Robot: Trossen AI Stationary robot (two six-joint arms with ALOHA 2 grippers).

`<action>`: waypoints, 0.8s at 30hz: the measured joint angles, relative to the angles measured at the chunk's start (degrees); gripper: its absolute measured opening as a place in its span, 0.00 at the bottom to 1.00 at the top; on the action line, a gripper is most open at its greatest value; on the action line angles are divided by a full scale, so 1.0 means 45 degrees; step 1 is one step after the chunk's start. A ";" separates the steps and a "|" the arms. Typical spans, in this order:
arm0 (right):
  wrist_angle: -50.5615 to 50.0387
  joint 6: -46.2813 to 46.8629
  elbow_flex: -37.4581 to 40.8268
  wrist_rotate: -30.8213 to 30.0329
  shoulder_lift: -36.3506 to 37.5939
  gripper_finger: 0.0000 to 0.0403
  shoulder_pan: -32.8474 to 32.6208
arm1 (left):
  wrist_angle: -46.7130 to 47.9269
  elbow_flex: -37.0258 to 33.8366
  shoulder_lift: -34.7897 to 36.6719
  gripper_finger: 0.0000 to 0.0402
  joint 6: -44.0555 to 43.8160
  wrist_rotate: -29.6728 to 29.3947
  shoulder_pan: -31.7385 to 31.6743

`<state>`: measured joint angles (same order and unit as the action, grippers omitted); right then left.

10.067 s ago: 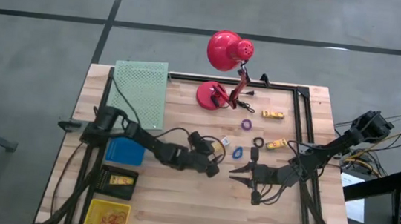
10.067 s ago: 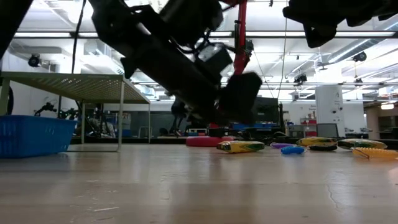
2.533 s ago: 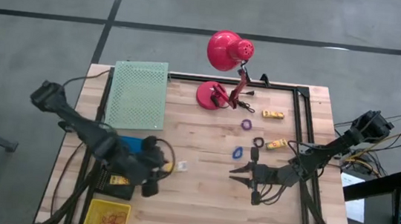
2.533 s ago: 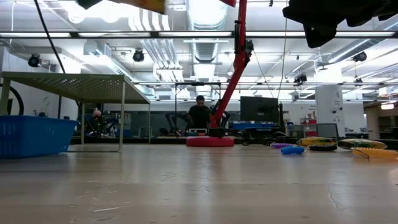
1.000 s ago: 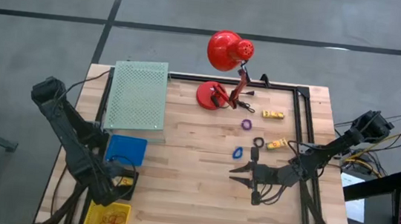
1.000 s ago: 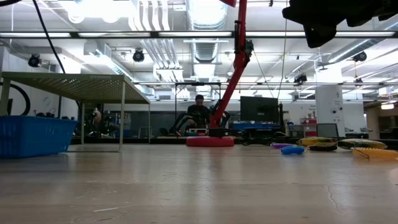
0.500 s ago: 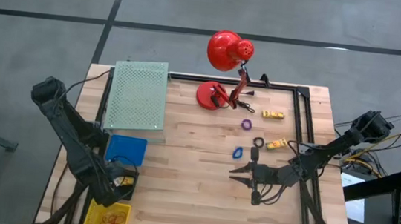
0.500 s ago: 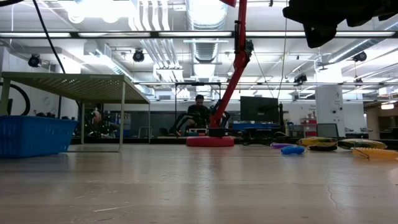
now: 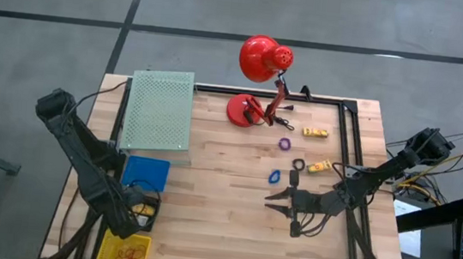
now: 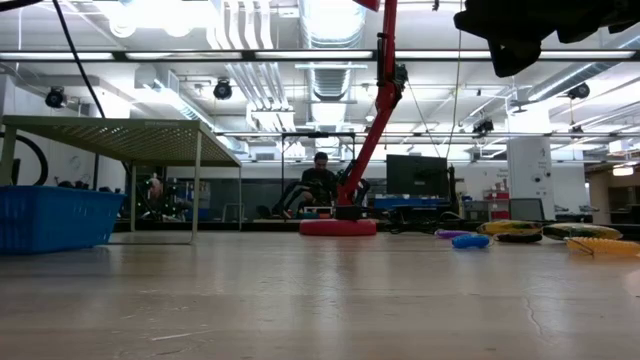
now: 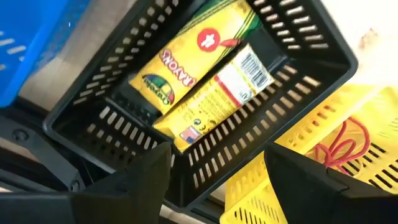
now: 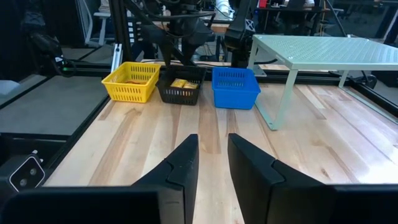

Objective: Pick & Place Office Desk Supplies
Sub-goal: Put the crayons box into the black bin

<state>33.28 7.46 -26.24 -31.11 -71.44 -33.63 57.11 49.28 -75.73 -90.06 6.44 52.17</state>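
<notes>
Wooden table, drop step: left gripper spread open above black basket, 2 crayon boxes inside. Right gripper idle mid-table, fingers narrowly apart, empty. Next likely: yellow pieces, rings.

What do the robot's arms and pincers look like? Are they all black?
Yes, nearly all. Both arms are dark, jointed and slim, with black cables looping along them. The left pincer ends in two broad, flat black fingers with angular edges. The right pincer has two matching dark fingers that taper to points. No coloured markings show on either.
</notes>
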 joint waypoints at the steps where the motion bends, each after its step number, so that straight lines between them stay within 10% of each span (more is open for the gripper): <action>1: 0.0000 0.0000 0.0000 0.0000 0.0002 0.21 0.0000 | -0.0013 0.0000 0.0018 0.66 0.0055 -0.0090 -0.0042; 14: 0.0000 0.0000 0.0000 0.0000 0.0003 0.17 0.0002 | 0.0865 0.0839 0.1547 0.66 0.0173 -0.2464 -0.0229; 24: 0.0001 0.0000 0.0000 0.0000 0.0000 0.19 0.0001 | 0.0128 0.1564 0.2510 0.66 0.6735 -1.1924 -0.0448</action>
<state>33.28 7.46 -26.24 -31.11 -71.44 -33.62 57.69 56.31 -64.44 -59.75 -47.21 50.15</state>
